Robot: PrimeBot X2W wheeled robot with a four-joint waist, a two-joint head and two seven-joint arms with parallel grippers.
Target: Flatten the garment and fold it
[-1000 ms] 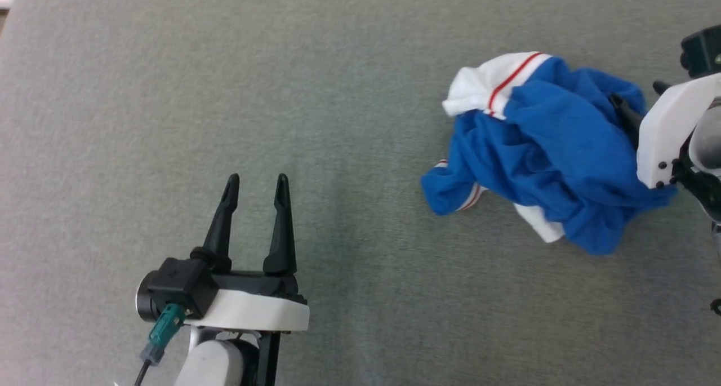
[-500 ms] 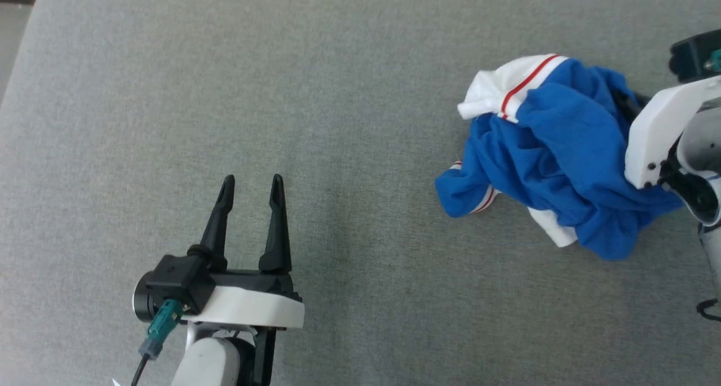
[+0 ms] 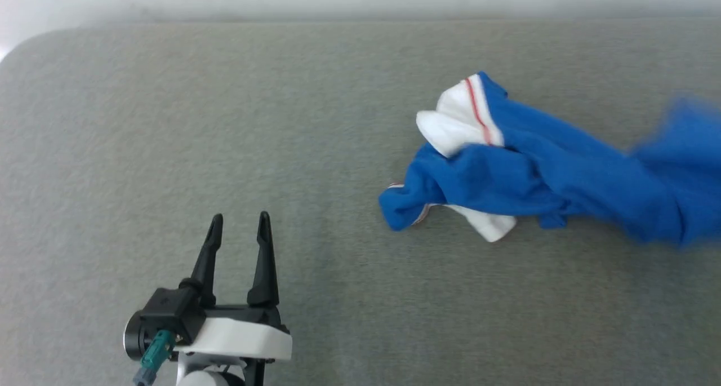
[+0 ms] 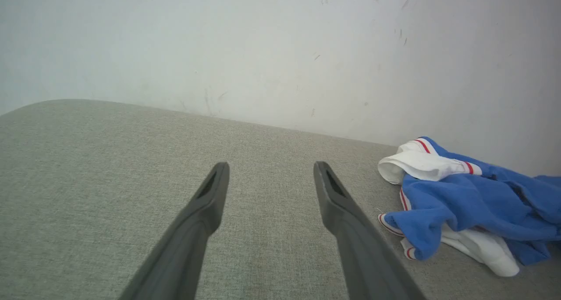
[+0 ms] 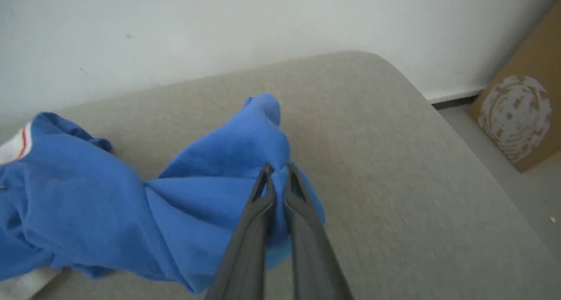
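The garment [image 3: 535, 177] is a bright blue T-shirt with white sleeves and thin red stripes, bunched on the grey padded table [image 3: 169, 121] and stretched out toward the right edge of the head view. In the right wrist view my right gripper [image 5: 278, 173] is shut on a fold of the garment's [image 5: 210, 199] blue cloth, lifting it off the surface. My left gripper [image 3: 236, 223] is open at the lower left, well clear of the cloth. From the left wrist, the garment [image 4: 464, 203] lies to the right of the left gripper [image 4: 269, 171].
A pale wall [image 4: 280, 50] runs along the table's far edge. In the right wrist view the table's rounded corner [image 5: 394, 72] gives way to floor, where a brown cardboard box [image 5: 521, 111] stands.
My right gripper has shut on the blue cloth and pulled it rightward, drawing the heap out long. The head camera has tilted up, so the far wall now shows. The left gripper stays open.
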